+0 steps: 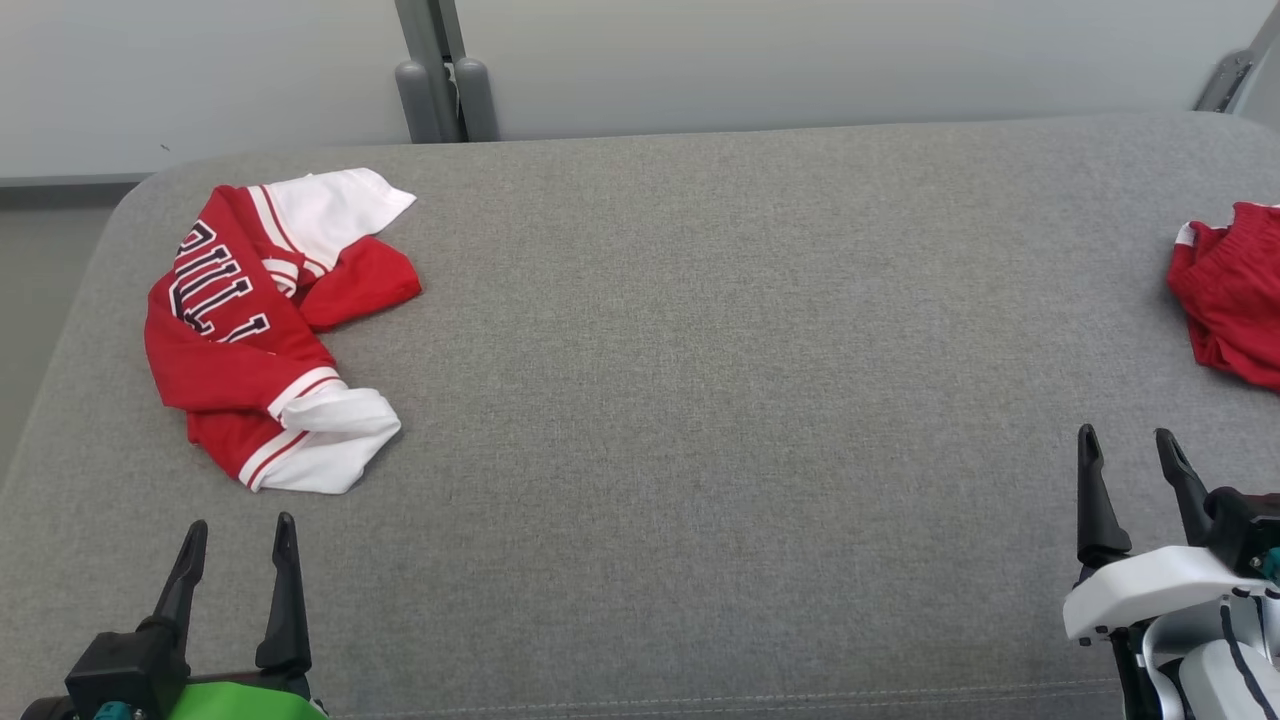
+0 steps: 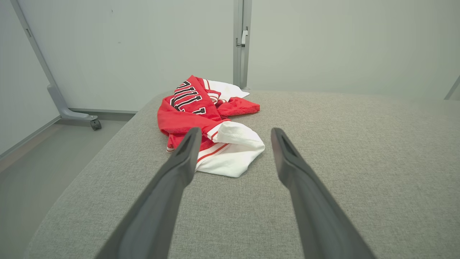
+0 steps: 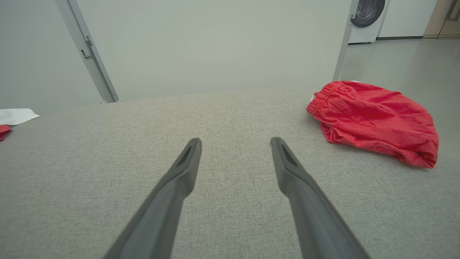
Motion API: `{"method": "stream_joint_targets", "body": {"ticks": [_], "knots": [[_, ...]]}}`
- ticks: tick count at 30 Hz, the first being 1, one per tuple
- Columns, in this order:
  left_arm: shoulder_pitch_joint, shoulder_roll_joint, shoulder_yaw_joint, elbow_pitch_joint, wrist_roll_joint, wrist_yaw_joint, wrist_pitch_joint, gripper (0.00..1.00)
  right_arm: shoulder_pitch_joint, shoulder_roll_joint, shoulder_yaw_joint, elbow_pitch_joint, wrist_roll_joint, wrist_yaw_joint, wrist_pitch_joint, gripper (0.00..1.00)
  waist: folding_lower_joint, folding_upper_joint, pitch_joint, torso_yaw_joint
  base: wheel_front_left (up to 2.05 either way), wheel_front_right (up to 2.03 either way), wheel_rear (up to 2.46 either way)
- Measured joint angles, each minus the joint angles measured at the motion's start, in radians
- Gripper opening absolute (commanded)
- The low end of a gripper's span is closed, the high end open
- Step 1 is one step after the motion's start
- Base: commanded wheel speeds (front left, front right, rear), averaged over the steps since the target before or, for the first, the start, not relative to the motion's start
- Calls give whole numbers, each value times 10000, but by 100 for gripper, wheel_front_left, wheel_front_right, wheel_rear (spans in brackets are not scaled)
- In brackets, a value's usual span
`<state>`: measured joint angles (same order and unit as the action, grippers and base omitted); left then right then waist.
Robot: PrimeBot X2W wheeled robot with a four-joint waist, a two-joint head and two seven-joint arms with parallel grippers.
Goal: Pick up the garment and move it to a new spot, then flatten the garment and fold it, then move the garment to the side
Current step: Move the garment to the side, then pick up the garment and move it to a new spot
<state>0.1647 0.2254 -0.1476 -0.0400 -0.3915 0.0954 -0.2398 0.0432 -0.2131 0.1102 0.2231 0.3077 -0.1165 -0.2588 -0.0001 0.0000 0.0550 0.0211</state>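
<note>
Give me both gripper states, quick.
Left gripper: open, holding nothing.
Right gripper: open, holding nothing.

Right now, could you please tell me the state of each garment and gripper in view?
Red jersey: crumpled in a heap, not held.
Red shorts: bunched up, not held.
Left gripper: jaws open, empty.
Right gripper: jaws open, empty.

Jersey [image 1: 250,330] lies far left on the cushion [image 1: 700,350], garment [image 1: 1235,300] far right.
</note>
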Motion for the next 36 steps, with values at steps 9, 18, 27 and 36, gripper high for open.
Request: {"method": "stream_joint_targets", "body": {"ticks": [9,18,27,36], "knots": [[-6,-12,-144,-33,8,-88,-2,100,205,-134,-301,-631,-286,-15,0,100,0,0,-6,245,0,0,0],[-1,-98,-125,-17,207,-86,-2,100,249,-140,128,-903,-642,-71,0,100,0,0,-49,1079,0,0,0],[185,-182,150,-6,207,-67,-33,100,218,-136,727,-911,-836,153,48,100,0,0,-163,2182,0,0,0],[396,-186,134,-4,207,-65,-33,100,259,-136,635,-915,-846,134,121,100,0,0,-327,3358,0,0,0]]}}
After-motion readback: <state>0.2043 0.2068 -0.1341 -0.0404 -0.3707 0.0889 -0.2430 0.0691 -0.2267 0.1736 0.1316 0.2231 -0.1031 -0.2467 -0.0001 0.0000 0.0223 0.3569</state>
